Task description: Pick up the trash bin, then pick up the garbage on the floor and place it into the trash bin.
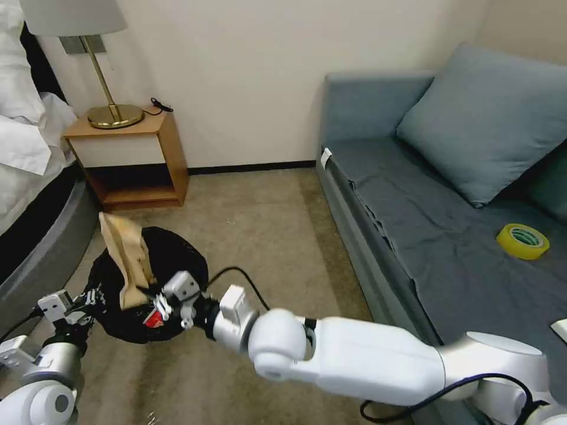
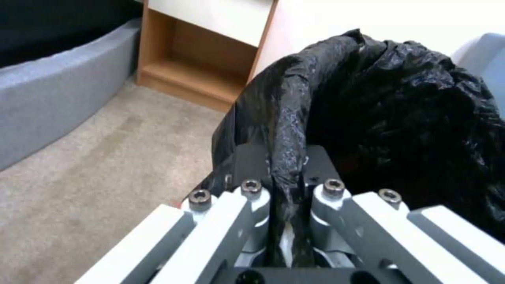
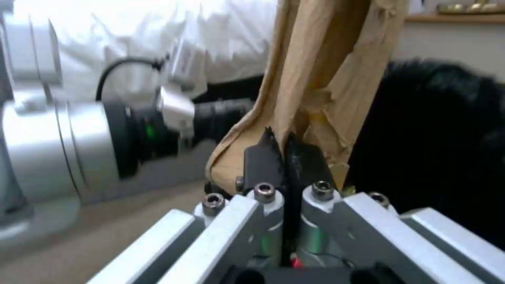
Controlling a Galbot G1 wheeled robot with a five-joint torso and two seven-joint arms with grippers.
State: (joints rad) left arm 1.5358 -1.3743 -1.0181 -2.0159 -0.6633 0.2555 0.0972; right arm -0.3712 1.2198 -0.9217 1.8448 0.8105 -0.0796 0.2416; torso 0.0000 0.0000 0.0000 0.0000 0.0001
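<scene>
While the trash bin (image 1: 171,260) hangs low at the robot's left front, above the beige carpet (image 1: 254,224), its crinkled black bag liner (image 2: 378,110) is what shows of it; the white body is hidden from every view. A crumpled tan paper scrap (image 1: 127,257), a piece of the garbage, stands upright over the left part of the bin's mouth, its lower end at the mouth of the liner and its upper end rising well above it.

The right gripper (image 1: 155,295) reaches across from the right and is closed tight on the lower edge of the paper; in the right wrist view its dark fingertips (image 3: 302,157) meet with the torn tan sheet (image 3: 315,79) pinched between them. Something small and red sits just beside this gripper at the bin's edge, possibly another piece of litter, though it is too small to name.

The left gripper (image 1: 88,298) holds the bin at its left rim; in the left wrist view its fingers (image 2: 252,157) are clamped narrow on a fold of the black plastic.

Beyond the bin stand a wooden nightstand (image 1: 133,159) carrying a brass lamp (image 1: 109,88), with a bed (image 1: 29,177) at far left. To the right is a grey-blue sofa (image 1: 413,224) with a cushion (image 1: 484,118) and a yellow tape roll (image 1: 522,241) on its seat.
</scene>
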